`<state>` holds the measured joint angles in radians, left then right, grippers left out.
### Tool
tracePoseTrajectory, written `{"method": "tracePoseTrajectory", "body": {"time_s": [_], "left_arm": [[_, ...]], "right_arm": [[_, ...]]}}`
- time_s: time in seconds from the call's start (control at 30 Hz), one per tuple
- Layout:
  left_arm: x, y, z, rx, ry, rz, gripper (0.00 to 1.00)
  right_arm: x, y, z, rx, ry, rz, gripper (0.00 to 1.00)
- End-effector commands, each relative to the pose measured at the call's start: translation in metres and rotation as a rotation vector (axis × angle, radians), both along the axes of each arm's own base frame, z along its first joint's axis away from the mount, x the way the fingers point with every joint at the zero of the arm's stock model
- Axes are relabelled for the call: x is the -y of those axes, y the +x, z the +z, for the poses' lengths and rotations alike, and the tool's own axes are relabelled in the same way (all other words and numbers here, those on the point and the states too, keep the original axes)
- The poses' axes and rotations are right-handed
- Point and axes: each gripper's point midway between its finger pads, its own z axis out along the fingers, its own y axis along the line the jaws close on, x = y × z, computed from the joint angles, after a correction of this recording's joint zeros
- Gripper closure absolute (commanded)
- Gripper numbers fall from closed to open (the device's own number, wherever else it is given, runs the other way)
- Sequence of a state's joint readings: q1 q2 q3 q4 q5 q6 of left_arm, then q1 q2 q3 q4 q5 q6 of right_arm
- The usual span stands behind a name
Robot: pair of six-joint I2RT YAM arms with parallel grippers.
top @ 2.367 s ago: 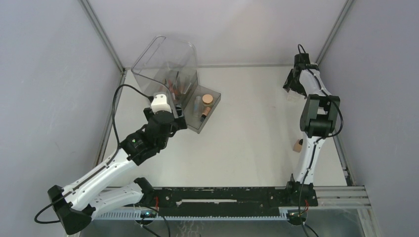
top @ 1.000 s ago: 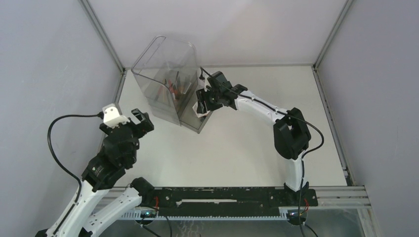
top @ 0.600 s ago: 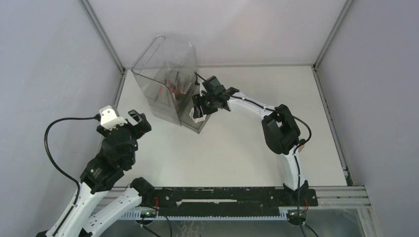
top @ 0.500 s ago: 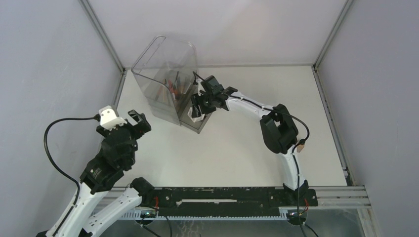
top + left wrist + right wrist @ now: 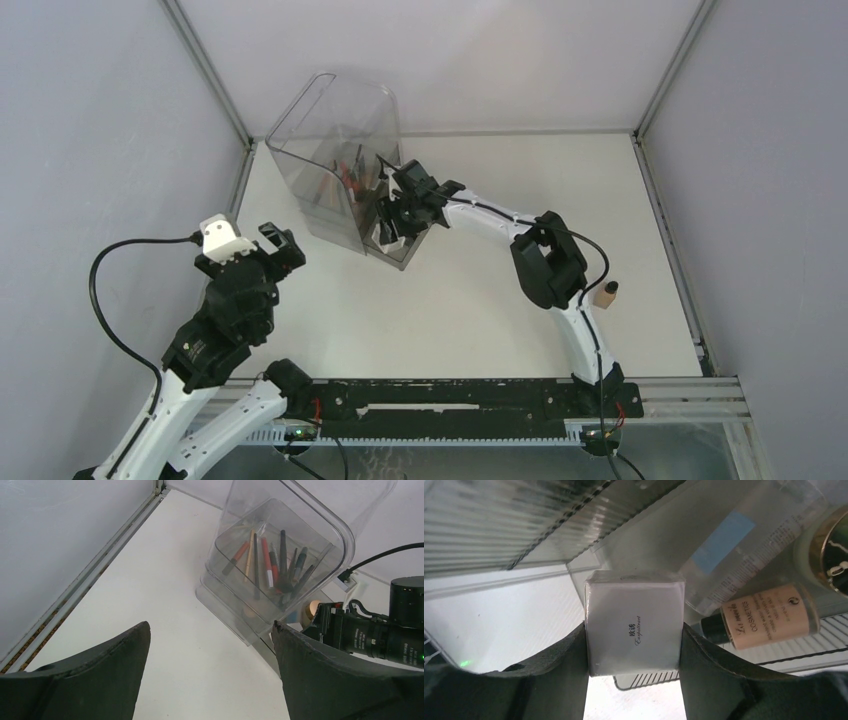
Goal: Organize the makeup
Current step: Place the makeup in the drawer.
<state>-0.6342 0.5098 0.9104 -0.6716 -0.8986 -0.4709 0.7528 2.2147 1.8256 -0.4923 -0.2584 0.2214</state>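
A: Start close in. What is the left arm doing?

B: Nothing useful. The left end effector (image 5: 210, 630) hangs released above bare tabletop (image 5: 165, 580), well apart from the clear organizer (image 5: 345, 540). Over on the right, a small tan item (image 5: 605, 293) with a dark top stands alone on the tabletop.

A: And the right?

B: The right end effector (image 5: 633, 636) is clenched on a white box (image 5: 634, 615), with its fingers on two opposite edges. It holds the box at the near corner of the organizer's front tray (image 5: 402, 258). I cannot tell whether the box touches the tray floor.

A: What could go wrong?

B: Crowding, mainly. A foundation bottle (image 5: 764, 622) lies just beside the box, with a clear bottle (image 5: 744, 550) and a gold-lidded jar (image 5: 834, 555) beyond. Let go here, and the box may land on the bottle's dark cap or the tray wall and end up tilted. The wrap looks slick, so the box could slide out early. Nothing braces the organizer either, so a push might shove it.

A: Which way does the box point?

B: Its printed face is toward the wrist camera and nearly square, so no long axis shows, and its depth is hidden. The foundation bottle lies on its side, long axis along the tray, cap toward the box. Farthest back, the pencils and brushes (image 5: 267, 562) lean in the tall compartment (image 5: 240, 535).
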Motion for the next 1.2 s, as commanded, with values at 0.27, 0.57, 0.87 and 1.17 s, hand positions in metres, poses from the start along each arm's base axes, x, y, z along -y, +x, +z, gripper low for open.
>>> {"method": "tracePoseTrajectory", "body": {"time_s": [0.27, 0.57, 0.87, 1.17], "left_arm": [[-0.008, -0.002, 0.003, 0.011, 0.008, 0.039, 0.06], [-0.008, -0.002, 0.003, 0.010, 0.008, 0.038, 0.06], [-0.007, -0.002, 0.002, 0.011, -0.002, 0.033, 0.06], [0.009, 0.007, 0.000, 0.000, -0.006, -0.032, 0.06]], "right_arm": [[-0.013, 0.056, 0.031, 0.198, -0.011, -0.098, 0.57], [-0.021, 0.044, 0.046, 0.192, 0.024, -0.063, 0.13], [0.020, 0.029, 0.119, 0.294, 0.098, -0.117, 0.10], [0.248, 0.022, 0.128, 0.300, -0.046, -0.678, 0.07]]}}
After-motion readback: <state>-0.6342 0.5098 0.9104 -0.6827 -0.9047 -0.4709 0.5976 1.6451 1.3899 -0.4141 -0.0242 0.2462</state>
